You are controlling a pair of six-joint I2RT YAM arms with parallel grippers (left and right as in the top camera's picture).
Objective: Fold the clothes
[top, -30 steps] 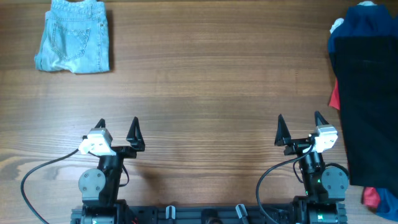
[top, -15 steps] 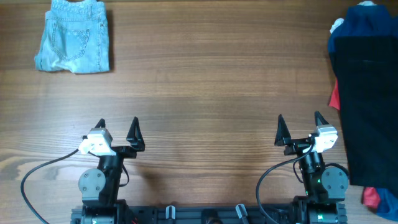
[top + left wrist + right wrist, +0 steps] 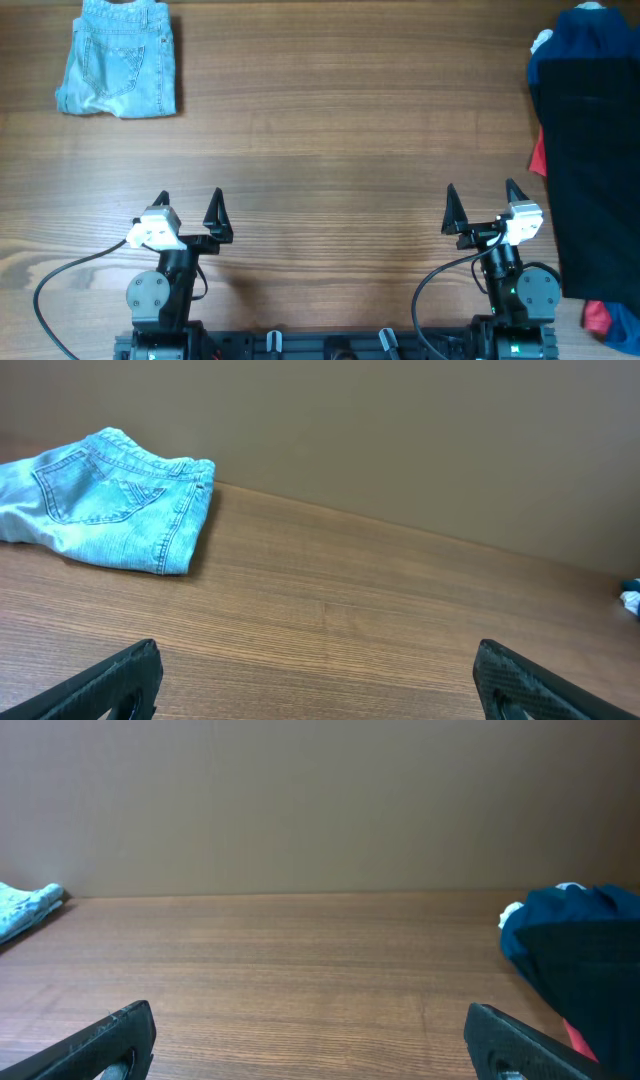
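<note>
1. From above, the light-blue denim shorts (image 3: 118,58) lie folded in a small bundle at the far left corner of the wooden table (image 3: 330,130).
2. The left gripper (image 3: 190,195) sits at the near left. Its two fingers are spread wide and hold nothing.
3. The right gripper (image 3: 480,187) sits at the near right. It is spread wide too, and holds nothing.
4. Both grippers are well apart from the denim shorts.
5. A dark navy garment (image 3: 590,150) covers the right edge of the table. A bit of red cloth (image 3: 538,155) peeks out at its left side.
6. The left wrist camera shows the denim shorts (image 3: 105,500) far off on the left, with a back pocket facing up. The left gripper (image 3: 318,665) has only bare wood between its wide fingers (image 3: 120,675).
7. The right wrist camera shows the right gripper (image 3: 310,1025) wide apart over bare wood. One pale edge of the denim shorts (image 3: 25,908) shows far left. The dark navy garment (image 3: 585,950) is on the right.
</note>
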